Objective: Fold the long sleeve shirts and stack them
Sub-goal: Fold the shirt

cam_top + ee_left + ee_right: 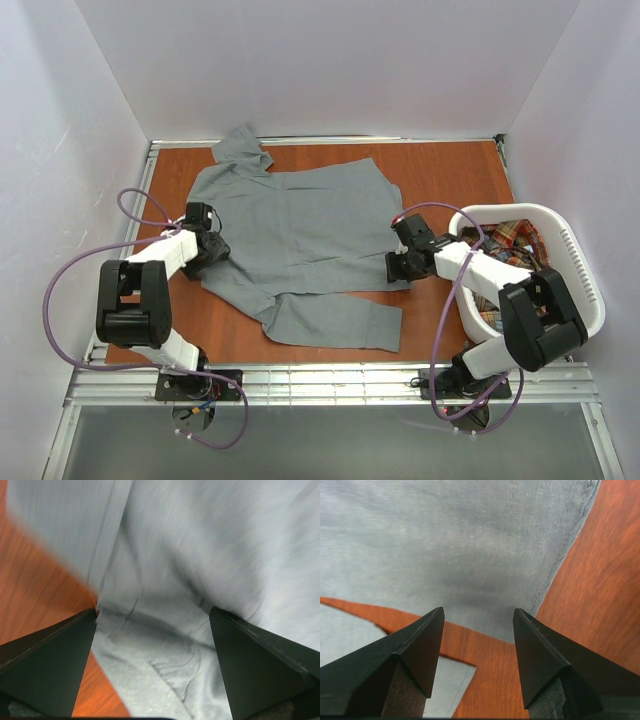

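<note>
Left jaws and right jaws hang released at 9 and 3 o'clock of the grey shirt (300,235), spread barely folded on the worktop (440,170), plaid shirt (505,243) unfolded in the basket (587,275).

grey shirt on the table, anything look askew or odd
The plain grey cloth shirt lies uneven: its near sleeve stretches flat beside the body, while the far sleeve is bunched up short.

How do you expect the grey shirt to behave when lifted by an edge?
Probably floppy: the grey shirt lies flat with soft creases, so it should drape and sag. Likely light, the cloth looking thin; its near sleeve may swing loose.
</note>
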`<state>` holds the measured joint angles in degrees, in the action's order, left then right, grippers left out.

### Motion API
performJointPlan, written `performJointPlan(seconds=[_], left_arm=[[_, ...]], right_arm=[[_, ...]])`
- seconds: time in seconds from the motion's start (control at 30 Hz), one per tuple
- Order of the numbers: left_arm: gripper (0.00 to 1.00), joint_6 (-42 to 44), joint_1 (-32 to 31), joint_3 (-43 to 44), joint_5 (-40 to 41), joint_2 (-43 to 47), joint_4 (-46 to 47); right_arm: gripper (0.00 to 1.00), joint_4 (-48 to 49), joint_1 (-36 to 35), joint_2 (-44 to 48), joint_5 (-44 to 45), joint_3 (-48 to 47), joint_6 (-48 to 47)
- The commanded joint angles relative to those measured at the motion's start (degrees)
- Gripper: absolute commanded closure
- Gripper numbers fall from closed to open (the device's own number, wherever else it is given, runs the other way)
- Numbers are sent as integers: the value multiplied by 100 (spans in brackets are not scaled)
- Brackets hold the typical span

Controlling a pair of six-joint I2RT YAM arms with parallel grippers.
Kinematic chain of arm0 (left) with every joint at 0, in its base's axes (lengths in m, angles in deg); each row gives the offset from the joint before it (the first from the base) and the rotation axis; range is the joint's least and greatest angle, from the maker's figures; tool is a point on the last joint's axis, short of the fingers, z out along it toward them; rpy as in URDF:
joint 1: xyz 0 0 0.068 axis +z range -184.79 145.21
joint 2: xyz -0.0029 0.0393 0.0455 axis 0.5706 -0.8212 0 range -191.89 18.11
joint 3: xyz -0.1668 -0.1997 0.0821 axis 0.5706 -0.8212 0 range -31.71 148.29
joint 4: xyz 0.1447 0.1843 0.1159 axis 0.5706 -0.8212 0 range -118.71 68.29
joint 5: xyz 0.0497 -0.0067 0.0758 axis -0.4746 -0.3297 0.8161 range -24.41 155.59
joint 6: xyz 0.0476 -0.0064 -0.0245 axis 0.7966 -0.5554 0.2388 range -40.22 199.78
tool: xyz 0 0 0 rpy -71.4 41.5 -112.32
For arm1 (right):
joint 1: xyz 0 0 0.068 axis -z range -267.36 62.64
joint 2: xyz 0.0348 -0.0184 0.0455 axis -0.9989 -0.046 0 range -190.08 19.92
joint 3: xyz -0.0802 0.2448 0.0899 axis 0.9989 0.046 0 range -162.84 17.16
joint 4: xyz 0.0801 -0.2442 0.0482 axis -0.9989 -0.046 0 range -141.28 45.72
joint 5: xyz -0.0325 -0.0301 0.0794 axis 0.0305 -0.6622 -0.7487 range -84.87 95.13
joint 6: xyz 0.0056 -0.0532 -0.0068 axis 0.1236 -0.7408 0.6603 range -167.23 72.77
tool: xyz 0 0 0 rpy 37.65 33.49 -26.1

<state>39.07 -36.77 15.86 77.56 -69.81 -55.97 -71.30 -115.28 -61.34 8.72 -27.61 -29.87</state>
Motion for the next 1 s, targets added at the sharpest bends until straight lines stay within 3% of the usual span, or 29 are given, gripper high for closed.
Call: performJointPlan(seconds=[0.0, 0.17, 0.37, 0.63, 0.9, 0.97], left_arm=[[13, 511, 22, 454, -107, -138, 552], [7, -32, 31, 499, 174, 511, -209], [7, -947, 31, -703, 26, 1653, -660], [8, -1071, 31, -1083, -335, 1884, -889], [27, -1106, 31, -1294, -704, 2015, -898], [38, -1088, 31, -1347, -757, 2138, -889]], right_arm=[[48, 189, -3, -215, 176, -224, -23], [48, 40, 6, 21, 247, -330, -5], [47, -127, 32, 390, 168, -190, 83], [46, -171, 112, 733, 159, -23, 109], [47, 4, 208, 620, 177, 153, 118], [48, 74, 208, 506, 133, 153, 118]])
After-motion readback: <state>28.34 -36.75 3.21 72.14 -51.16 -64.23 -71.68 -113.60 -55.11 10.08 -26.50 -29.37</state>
